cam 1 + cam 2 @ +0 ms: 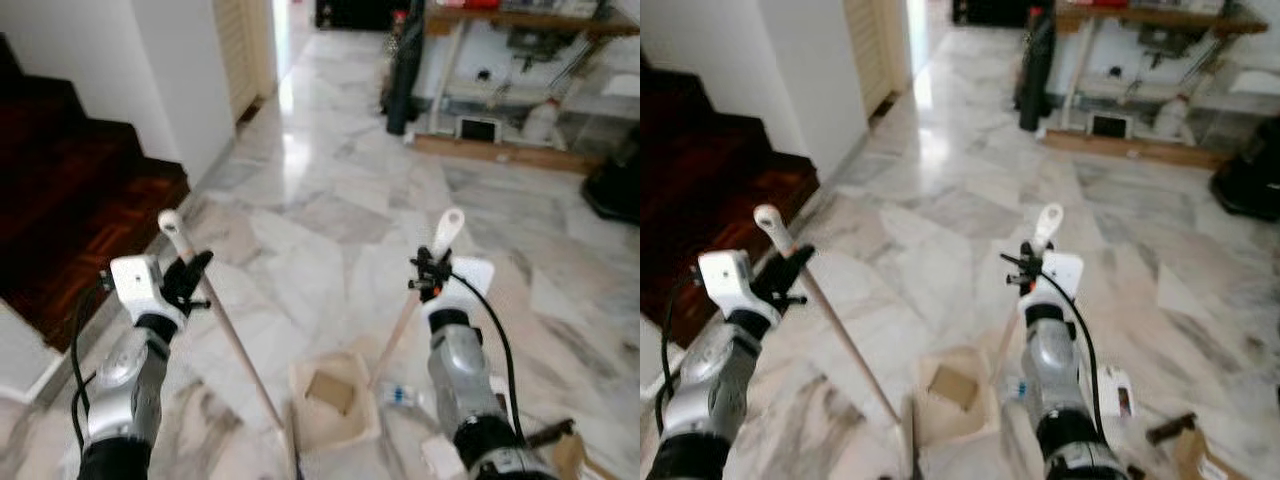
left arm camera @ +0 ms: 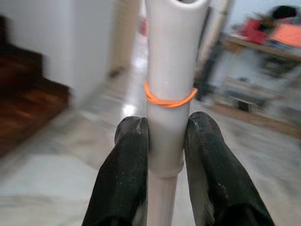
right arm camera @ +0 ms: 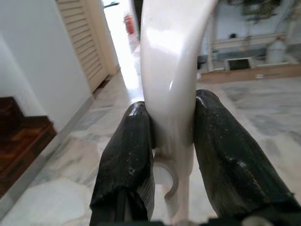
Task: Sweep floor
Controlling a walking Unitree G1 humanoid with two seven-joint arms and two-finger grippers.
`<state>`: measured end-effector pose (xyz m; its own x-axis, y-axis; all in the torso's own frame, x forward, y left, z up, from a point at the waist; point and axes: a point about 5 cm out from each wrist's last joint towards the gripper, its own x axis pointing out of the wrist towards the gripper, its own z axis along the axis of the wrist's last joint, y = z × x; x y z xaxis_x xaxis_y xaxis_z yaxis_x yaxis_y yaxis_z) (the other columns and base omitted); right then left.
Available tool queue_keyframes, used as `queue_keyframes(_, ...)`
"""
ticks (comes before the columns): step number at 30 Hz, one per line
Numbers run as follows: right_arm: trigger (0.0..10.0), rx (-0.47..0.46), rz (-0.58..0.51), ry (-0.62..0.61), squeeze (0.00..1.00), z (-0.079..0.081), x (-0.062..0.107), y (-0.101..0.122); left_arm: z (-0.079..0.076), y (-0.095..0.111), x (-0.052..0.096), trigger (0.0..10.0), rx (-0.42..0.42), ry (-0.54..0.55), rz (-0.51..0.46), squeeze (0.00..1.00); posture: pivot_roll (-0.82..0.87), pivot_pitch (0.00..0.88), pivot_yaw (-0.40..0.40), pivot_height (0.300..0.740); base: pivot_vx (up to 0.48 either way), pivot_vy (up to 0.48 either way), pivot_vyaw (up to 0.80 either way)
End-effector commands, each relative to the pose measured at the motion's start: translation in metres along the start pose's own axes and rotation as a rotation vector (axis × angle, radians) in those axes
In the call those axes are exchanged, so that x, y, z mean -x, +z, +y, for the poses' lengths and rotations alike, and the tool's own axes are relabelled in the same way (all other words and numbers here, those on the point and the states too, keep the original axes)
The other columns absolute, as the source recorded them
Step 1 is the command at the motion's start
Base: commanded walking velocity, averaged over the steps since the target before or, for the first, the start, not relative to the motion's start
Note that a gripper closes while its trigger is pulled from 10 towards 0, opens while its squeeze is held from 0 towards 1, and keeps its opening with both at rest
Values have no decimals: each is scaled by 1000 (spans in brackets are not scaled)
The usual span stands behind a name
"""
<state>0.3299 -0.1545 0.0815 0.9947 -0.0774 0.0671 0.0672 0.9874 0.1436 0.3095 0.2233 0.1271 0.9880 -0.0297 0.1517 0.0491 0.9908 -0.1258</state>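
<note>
My left gripper [image 1: 190,272] is shut on a wooden broom handle [image 1: 232,340], on its white cap [image 2: 170,70], which has an orange rubber band around it. The handle slants down to the floor beside a cream dustpan [image 1: 305,415]. A brown cardboard piece [image 1: 331,391] lies in the pan. My right gripper [image 1: 428,268] is shut on the dustpan's long handle, on its white grip [image 3: 169,61]. The stick [image 1: 395,335] runs down to the pan. The broom's head is hidden below the frame.
Dark wooden stairs [image 1: 70,210] and a white wall corner [image 1: 180,80] stand on the left. A low bench with clutter [image 1: 520,150] and a black bag [image 1: 405,70] stand at the back right. Small litter [image 1: 400,396], [image 1: 1115,392] lies near my right arm. Marble floor [image 1: 330,200] stretches ahead.
</note>
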Motion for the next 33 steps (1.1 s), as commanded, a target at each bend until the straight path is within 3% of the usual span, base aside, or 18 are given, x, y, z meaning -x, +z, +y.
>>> queue_keyframes(1, 10000, -24, -43, 30, 0, 10, -6, 11, 10, 13, 1, 10000, -99, 56, -55, 0, 154, 0, -39, 740, 0, 0, 788)
queue_keyframes(13, 10000, -56, -29, 20, 0, 11, -5, 9, 5, 1, 13, 10000, -286, 63, -36, 0, 160, 0, -37, 740, 0, 0, 785)
queue_keyframes(33, 10000, -43, -22, 20, 0, 5, -6, 10, -3, -14, 27, 10000, -310, 48, 4, 0, 156, 0, -49, 740, 0, 0, 784)
